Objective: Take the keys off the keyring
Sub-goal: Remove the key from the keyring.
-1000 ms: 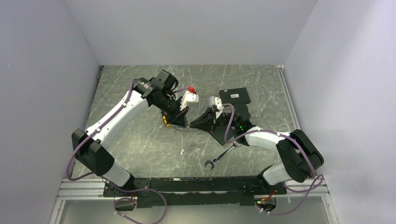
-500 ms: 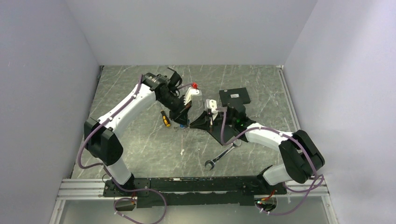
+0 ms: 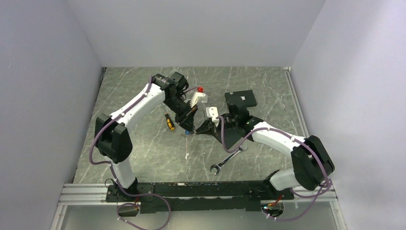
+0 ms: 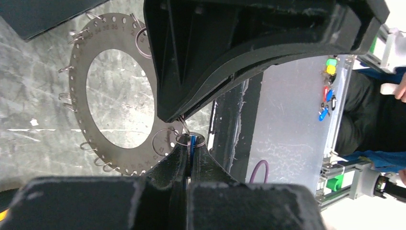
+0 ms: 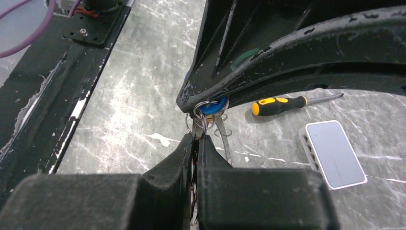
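Observation:
The keyring (image 4: pixel 77 91) is a flat grey disc rimmed with holes and small wire rings. It shows best in the left wrist view, partly hidden behind the right arm's black fingers (image 4: pixel 215 72). My left gripper (image 4: pixel 192 143) is shut on the blue-tagged piece (image 5: pixel 213 106), which hangs in a small split ring (image 4: pixel 190 139). My right gripper (image 5: pixel 198 136) is shut on the metal rings at the keyring's edge, tip to tip with the left fingers (image 5: pixel 287 62). The grey disc (image 5: pixel 222 139) hangs below. In the top view both grippers, left (image 3: pixel 188 125) and right (image 3: pixel 200 128), meet at the table's middle.
A yellow-and-black screwdriver (image 3: pixel 169 121) lies just left of the grippers and also shows in the right wrist view (image 5: pixel 280 104). A silver wrench (image 3: pixel 229 158) lies in front of them, and a black flat rectangle (image 3: pixel 241 99) behind. A white box (image 5: pixel 330 153) lies nearby.
The left arm's elbow has swung in toward the middle, uncovering the screwdriver. The right gripper has sunk slightly, staying close against the left gripper. Both stay shut.

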Tool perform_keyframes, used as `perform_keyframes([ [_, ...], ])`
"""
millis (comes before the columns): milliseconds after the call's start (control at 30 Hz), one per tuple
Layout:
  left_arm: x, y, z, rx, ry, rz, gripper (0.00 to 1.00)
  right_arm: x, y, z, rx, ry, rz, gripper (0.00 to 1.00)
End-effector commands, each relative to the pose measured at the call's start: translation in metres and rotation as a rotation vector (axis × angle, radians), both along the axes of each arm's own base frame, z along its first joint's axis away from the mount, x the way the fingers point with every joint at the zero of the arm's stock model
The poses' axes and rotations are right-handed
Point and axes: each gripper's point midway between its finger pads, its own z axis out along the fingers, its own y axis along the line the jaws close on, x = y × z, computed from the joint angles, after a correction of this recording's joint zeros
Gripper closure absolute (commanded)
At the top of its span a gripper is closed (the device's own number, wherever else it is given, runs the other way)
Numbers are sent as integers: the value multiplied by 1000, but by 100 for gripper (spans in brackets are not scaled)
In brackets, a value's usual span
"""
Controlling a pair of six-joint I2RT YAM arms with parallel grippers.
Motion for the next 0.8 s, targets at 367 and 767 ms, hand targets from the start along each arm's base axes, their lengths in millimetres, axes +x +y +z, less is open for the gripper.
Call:
perform_keyframes([
  [367,-24,-11,20,-101,301,200,100,43,-20,40,19,-6,-197,35],
  [767,-9,-14,-8,-124,529,452,100,24,-39,43,4,352,-257,40],
])
